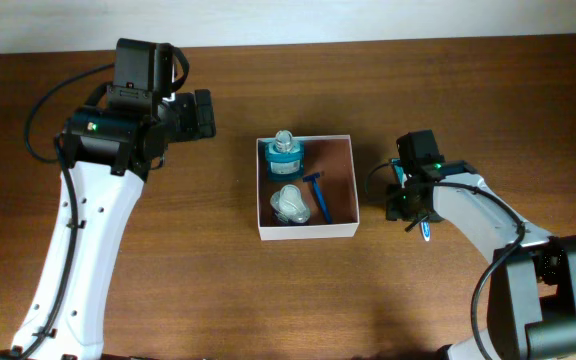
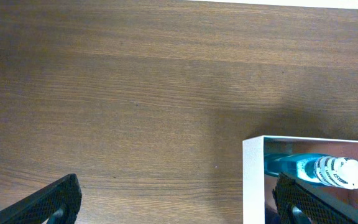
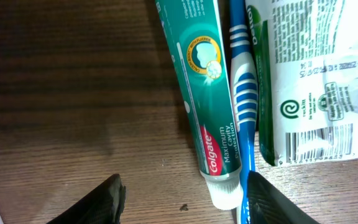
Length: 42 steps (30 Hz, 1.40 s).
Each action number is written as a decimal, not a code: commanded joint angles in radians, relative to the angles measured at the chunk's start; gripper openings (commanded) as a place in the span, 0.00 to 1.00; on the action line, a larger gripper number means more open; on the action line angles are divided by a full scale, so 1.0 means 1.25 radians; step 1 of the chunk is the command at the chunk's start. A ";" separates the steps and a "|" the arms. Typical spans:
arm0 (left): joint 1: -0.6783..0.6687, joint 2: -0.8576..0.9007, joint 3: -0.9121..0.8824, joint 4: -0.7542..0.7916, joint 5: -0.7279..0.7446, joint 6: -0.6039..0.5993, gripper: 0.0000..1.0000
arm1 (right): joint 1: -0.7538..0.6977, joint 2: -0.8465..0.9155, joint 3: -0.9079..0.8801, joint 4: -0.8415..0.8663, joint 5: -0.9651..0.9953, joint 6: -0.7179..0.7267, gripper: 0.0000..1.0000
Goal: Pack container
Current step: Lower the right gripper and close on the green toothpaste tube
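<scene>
Overhead, the container (image 1: 340,170) sits in the middle of the wooden table (image 1: 218,290), between the two arms, so either one can reach it. It's partly packed. A teal bottle (image 1: 285,152) stands by the far wall, with a blue razor (image 1: 319,195) and a pale, clear-looking item (image 1: 290,203) that I can't identify below it. The right-hand strip of the brownish floor is bare, which looks like the room left for long things.

The right gripper (image 1: 413,205) is just off the container's right wall, over the unpacked toiletries. From its wrist camera, the right gripper (image 3: 182,208) has its jaws partly open and holds nothing. The fingers straddle the cap end of a Colgate toothpaste tube (image 3: 207,93). Right against the tube lies a blue-and-white toothbrush (image 3: 244,93), then a green-and-white packet (image 3: 309,74). With the items packed that tightly, I'd guess a finger has to come down cleanly between tube and brush.

The left gripper (image 1: 203,112) is parked off to the far left, probably to keep clear. Its wrist view shows the left gripper (image 2: 179,211) wide apart and empty over bare wood, with the container's wall (image 2: 253,180) and the bottle (image 2: 303,167) at the edge.
</scene>
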 commanded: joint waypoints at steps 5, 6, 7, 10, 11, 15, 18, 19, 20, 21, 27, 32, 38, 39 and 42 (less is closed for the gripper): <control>0.003 -0.004 0.011 0.001 -0.011 0.013 0.99 | -0.005 0.006 -0.007 0.005 -0.067 0.000 0.56; 0.003 -0.004 0.011 0.001 -0.011 0.013 0.99 | -0.004 0.006 -0.007 0.006 -0.084 0.000 0.56; 0.003 -0.004 0.011 0.001 -0.011 0.013 0.99 | -0.004 0.006 -0.007 0.008 -0.094 0.000 0.56; 0.003 -0.004 0.011 0.001 -0.011 0.013 0.99 | -0.004 0.006 -0.007 0.009 -0.102 0.000 0.56; 0.003 -0.004 0.011 0.001 -0.011 0.013 0.99 | -0.004 0.006 -0.007 0.008 -0.101 0.000 0.57; 0.003 -0.004 0.011 0.001 -0.011 0.013 1.00 | -0.004 0.006 -0.007 0.015 -0.101 0.000 0.57; 0.003 -0.004 0.011 0.001 -0.011 0.013 0.99 | -0.004 0.006 -0.007 0.032 -0.101 0.000 0.57; 0.003 -0.004 0.011 0.001 -0.011 0.013 0.99 | -0.004 0.006 -0.007 0.038 -0.101 0.000 0.57; 0.003 -0.004 0.011 0.001 -0.011 0.013 0.99 | -0.004 0.006 -0.007 0.042 -0.100 0.000 0.57; 0.003 -0.004 0.011 0.001 -0.011 0.013 0.99 | -0.004 0.006 -0.007 0.046 -0.097 0.000 0.57; 0.003 -0.004 0.011 0.001 -0.011 0.013 0.99 | -0.004 0.006 -0.007 0.056 -0.052 0.000 0.57; 0.003 -0.004 0.011 0.001 -0.011 0.013 1.00 | -0.004 0.021 -0.007 0.074 -0.050 0.000 0.57; 0.003 -0.004 0.011 0.001 -0.011 0.013 0.99 | -0.004 0.078 -0.007 0.108 -0.049 0.000 0.57; 0.003 -0.004 0.011 0.001 -0.011 0.013 0.99 | -0.004 0.086 -0.007 0.114 -0.049 0.000 0.57; 0.003 -0.004 0.011 0.001 -0.011 0.013 0.99 | -0.004 0.096 -0.007 0.127 -0.040 0.000 0.52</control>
